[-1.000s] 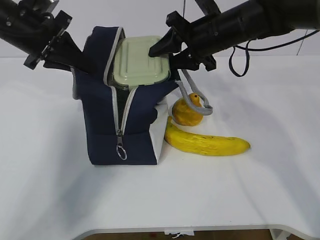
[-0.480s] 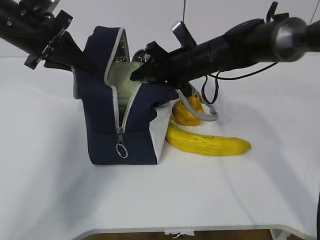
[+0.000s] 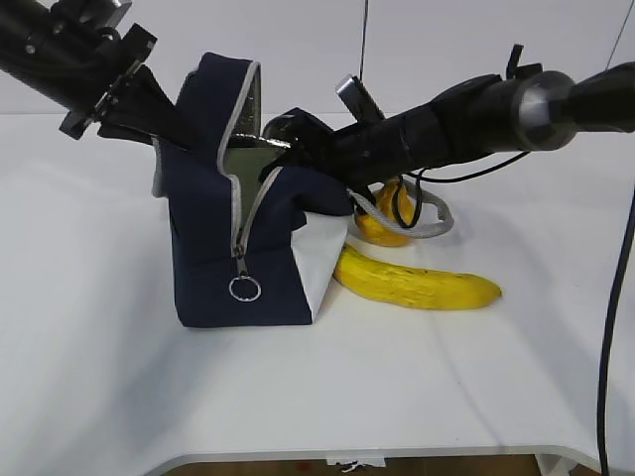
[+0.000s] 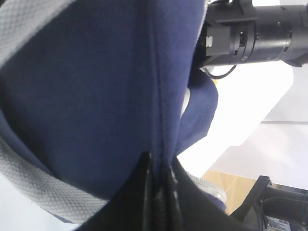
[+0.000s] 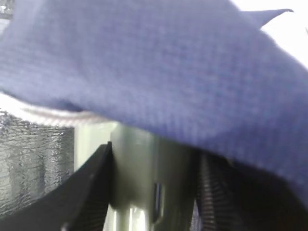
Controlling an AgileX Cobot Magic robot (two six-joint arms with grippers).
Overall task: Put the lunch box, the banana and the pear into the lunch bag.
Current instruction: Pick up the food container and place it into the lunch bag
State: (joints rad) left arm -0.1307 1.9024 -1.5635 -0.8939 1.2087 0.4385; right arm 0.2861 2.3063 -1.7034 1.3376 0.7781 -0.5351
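Nearest the front edge of the white surface (image 3: 417, 397) stands the lunch bag (image 3: 203, 258), upright, its grey zipper parted and the ring pull (image 3: 244, 289) hanging at the front face. Just right of the bag lies the banana (image 3: 422, 286), curved, one end touching the bag's white end panel (image 3: 313, 268). Behind the banana sits the pear (image 3: 382, 224), largely covered by my right arm and by the grey webbing handle (image 3: 427, 220) looped around it.

My left claw (image 4: 158, 180) has its fingers pressed together on the navy fabric of the bag's left wall (a fold of cloth runs straight between them), pulling that side toward the left rear corner of the surface.

My right claw (image 5: 151, 192) reaches into the bag mouth from the right. It is clamped on the lunch box (image 5: 144, 173), whose pale green lid stands between the two dark fingers; the box is inside the bag, against the silver foil lining (image 5: 33, 159).
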